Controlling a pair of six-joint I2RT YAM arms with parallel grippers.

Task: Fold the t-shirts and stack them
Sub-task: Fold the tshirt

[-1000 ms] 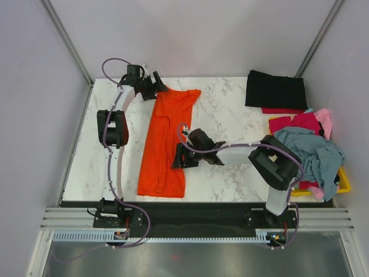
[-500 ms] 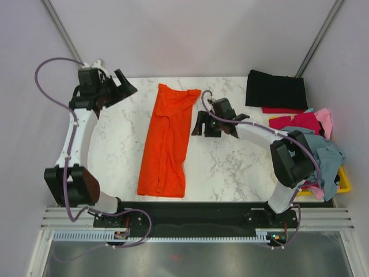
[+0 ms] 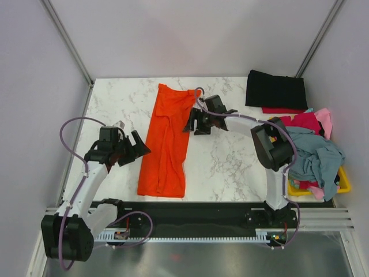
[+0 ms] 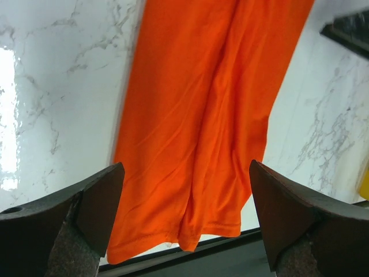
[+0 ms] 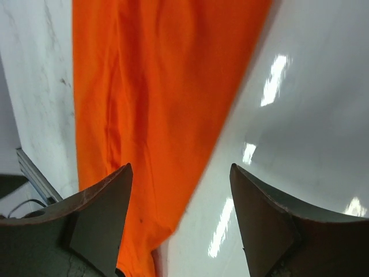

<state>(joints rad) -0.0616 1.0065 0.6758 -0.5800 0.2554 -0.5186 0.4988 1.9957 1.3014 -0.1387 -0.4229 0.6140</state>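
the orange t-shirt (image 3: 168, 138) lies flat on the marble surface (image 3: 230, 156), folded lengthwise into a long narrow strip that runs from the far side toward the near edge at a slight slant. the left fingers (image 4: 95, 205) are spread wide and hold nothing; they hover just beside the strip's left edge, by its near half, pointing toward the cloth. in the left wrist view the near end of the shirt shows between them, with soft creases running along its length. the right fingers (image 5: 262, 208) are also released and empty, at the right edge of the strip's far end; whether they touch the cloth i cannot tell. a folded black t-shirt (image 3: 275, 89) sits at the far right corner on a red t-shirt (image 3: 281, 110), whose edge peeks out. just nearer, a yellow bin (image 3: 345, 184) holds a loose heap: a grey-blue t-shirt (image 3: 314, 153) draped on top, a pink t-shirt (image 3: 324, 119) and a magenta-red t-shirt (image 3: 300, 123) behind it.
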